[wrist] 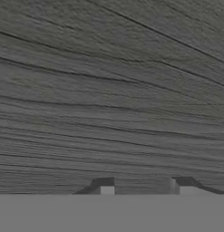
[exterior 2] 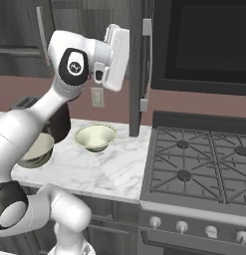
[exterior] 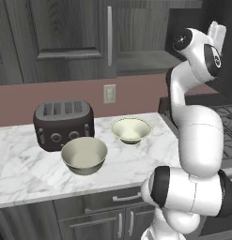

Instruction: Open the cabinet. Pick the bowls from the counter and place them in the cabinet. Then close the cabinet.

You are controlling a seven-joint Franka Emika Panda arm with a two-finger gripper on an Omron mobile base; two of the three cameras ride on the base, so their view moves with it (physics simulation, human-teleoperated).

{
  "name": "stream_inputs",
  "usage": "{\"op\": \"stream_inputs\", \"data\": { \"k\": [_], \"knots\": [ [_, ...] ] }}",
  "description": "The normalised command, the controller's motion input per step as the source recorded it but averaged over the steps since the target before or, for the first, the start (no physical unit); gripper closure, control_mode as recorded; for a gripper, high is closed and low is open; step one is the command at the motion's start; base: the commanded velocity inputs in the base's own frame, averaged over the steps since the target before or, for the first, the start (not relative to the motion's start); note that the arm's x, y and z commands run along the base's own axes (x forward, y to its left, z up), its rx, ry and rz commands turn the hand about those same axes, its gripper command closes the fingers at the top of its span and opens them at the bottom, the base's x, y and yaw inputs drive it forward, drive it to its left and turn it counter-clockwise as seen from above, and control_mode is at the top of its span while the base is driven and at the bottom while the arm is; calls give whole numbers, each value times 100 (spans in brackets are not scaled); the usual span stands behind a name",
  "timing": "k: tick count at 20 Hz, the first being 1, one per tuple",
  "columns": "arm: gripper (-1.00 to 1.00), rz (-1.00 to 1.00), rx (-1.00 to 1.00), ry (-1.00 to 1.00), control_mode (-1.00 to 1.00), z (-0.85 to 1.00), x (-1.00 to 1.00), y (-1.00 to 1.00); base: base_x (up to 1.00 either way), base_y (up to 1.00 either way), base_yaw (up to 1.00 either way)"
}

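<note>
Marble surface (exterior: 136, 159) carries both bowls (exterior: 84, 154) and a toaster (exterior: 63, 123); claw (wrist: 143, 186) pressed against dark cabinet (wrist: 109, 90), grip can't tell.

Glossy white rounded arm (exterior: 197, 136), black joint bands, round black caps

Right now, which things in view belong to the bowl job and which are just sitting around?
Job things:
cabinet, right door swung open
larger bowl
smaller bowl
counter
gripper

Just there:
toaster
gas stove
wall outlet
</note>
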Motion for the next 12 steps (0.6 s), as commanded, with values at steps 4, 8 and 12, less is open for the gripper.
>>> {"op": "stream_inputs", "data": {
  "k": [4,8,12],
  "knots": [
    [-100,0,16,-18,-100,-51,30,-95,0,0,0],
    [-100,0,3,-12,-100,-33,-24,-13,0,0,0],
    [-100,0,-12,-25,-100,0,-90,78,0,0,0]
  ]
}}
